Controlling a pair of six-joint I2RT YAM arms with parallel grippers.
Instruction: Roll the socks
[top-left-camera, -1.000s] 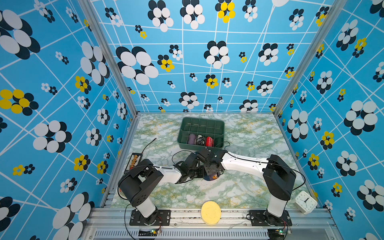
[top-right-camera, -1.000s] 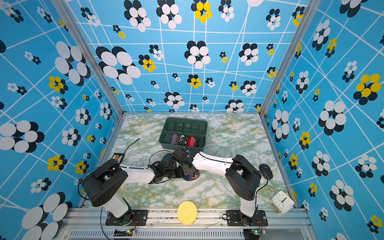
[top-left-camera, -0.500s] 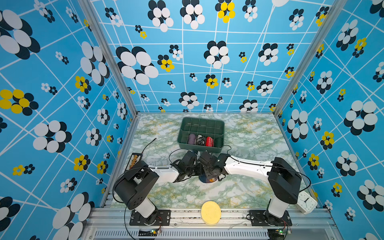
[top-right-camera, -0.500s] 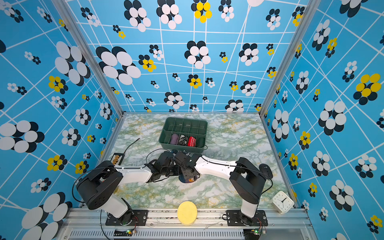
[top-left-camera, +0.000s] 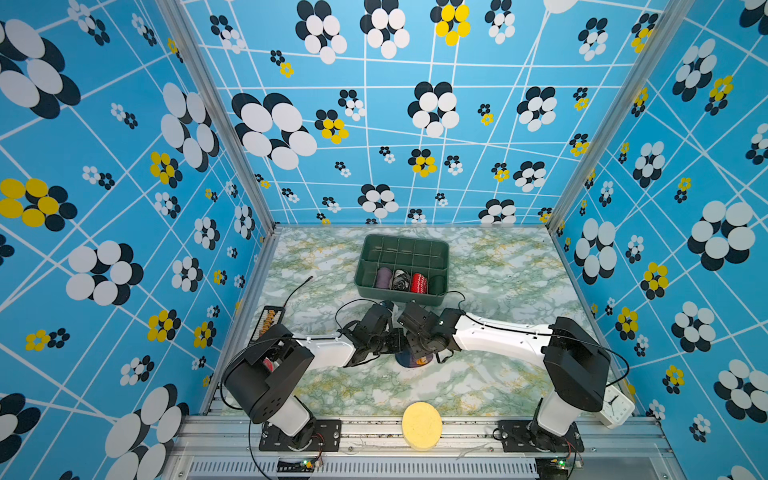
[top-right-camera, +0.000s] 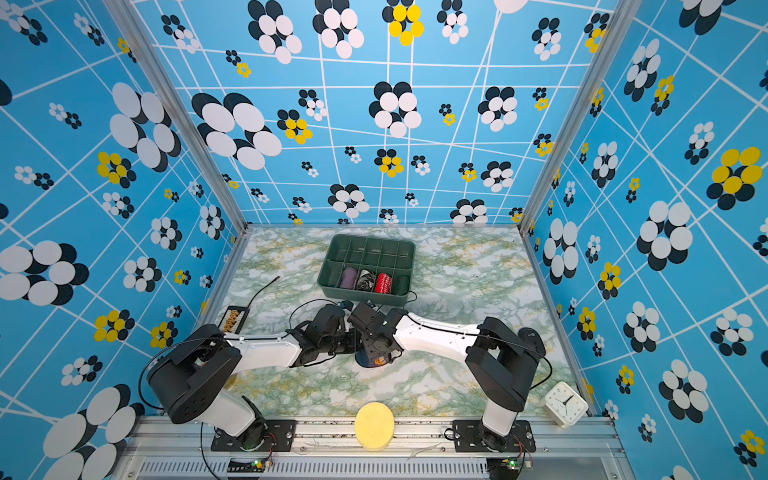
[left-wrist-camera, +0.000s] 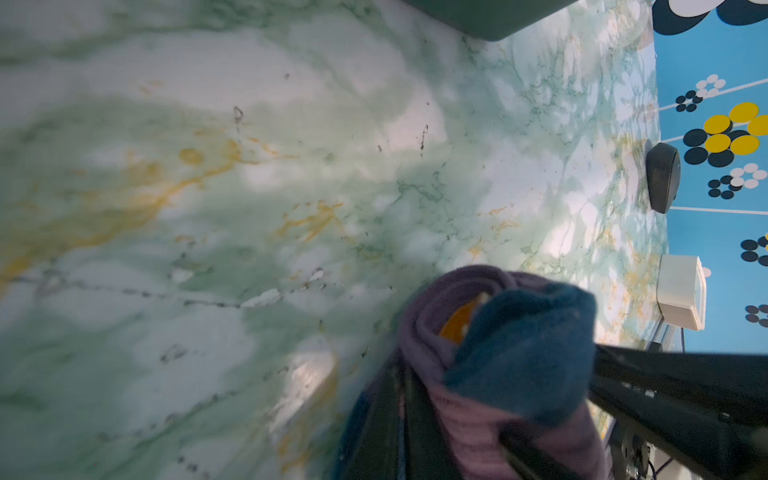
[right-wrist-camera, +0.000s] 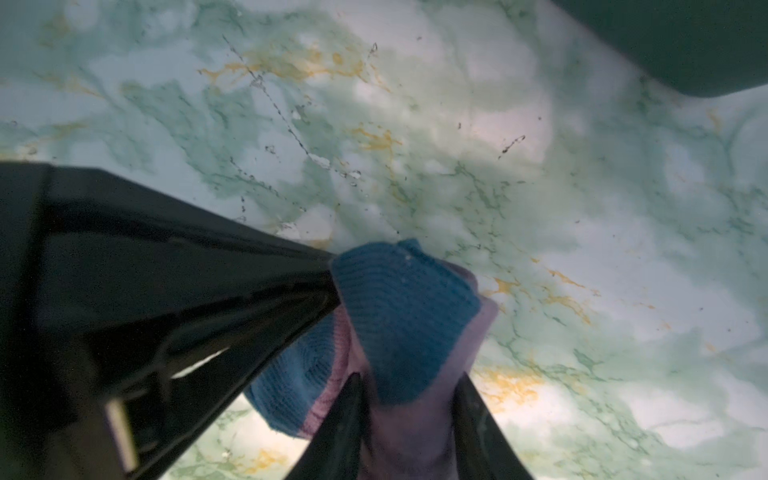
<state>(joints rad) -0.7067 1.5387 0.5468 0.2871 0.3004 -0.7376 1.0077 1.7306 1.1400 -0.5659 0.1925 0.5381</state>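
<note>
The socks sit bunched at mid-table, purple rib wrapped around dark blue, with a flash of orange cuff showing in the left wrist view. The right gripper has its jaws around the purple bundle. The left gripper comes in from the side, its jaws pinched nearly together on the blue edge. Close behind is the green tray, with its near wall towards the wrists. Bare marble table opens to the right and forward to the yellow disc on the front rail. The white clock is at the right front corner, its dial too small to read.
</note>
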